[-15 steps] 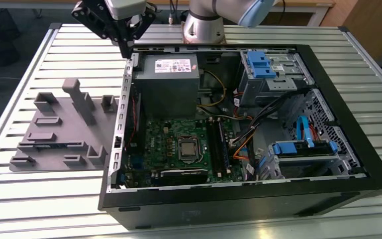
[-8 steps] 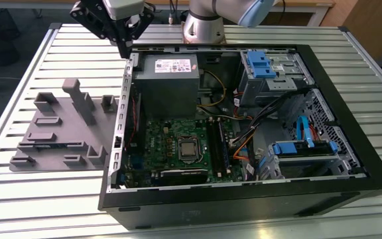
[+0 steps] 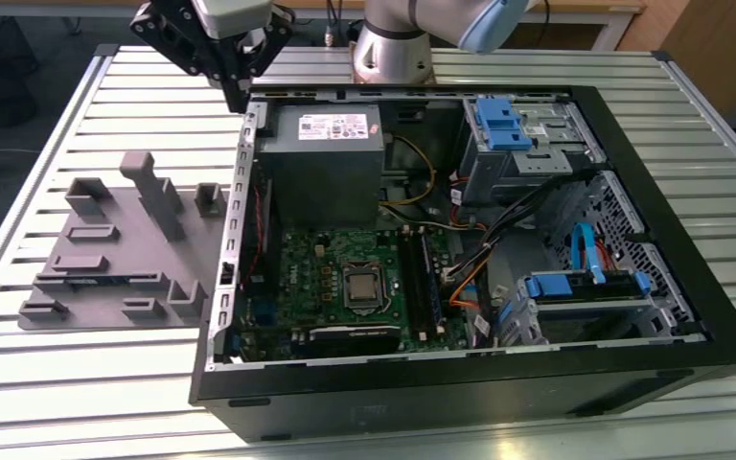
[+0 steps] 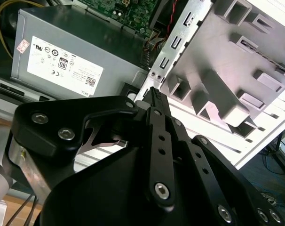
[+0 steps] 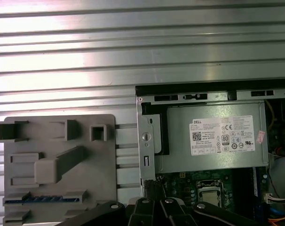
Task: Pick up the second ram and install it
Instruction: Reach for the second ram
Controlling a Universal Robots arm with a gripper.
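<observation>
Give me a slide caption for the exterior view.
Gripper hovers above the corner of the open computer case, gray tray beside it on the slatted table.

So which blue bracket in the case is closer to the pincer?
The blue bracket beside the power supply; the other bracket lies farther from the pincer.

We see the ribbed silver metal table (image 3: pixel 112 105) with a smooth, half-shiny finish that gives back the light in bands. The flat gray plastic tray with upright blocks (image 3: pixel 138 254) looks matt and smooth. The black box-shaped computer case (image 3: pixel 471 388) has a matt outer skin, and the sheet metal inside it is bare and dull. The gray metal power supply box (image 3: pixel 323 172) carries a white paper label (image 3: pixel 333 126). The black gripper (image 4: pixel 153 92) looks matt, while its steel screw heads (image 4: pixel 162 189) look glossy.
</observation>
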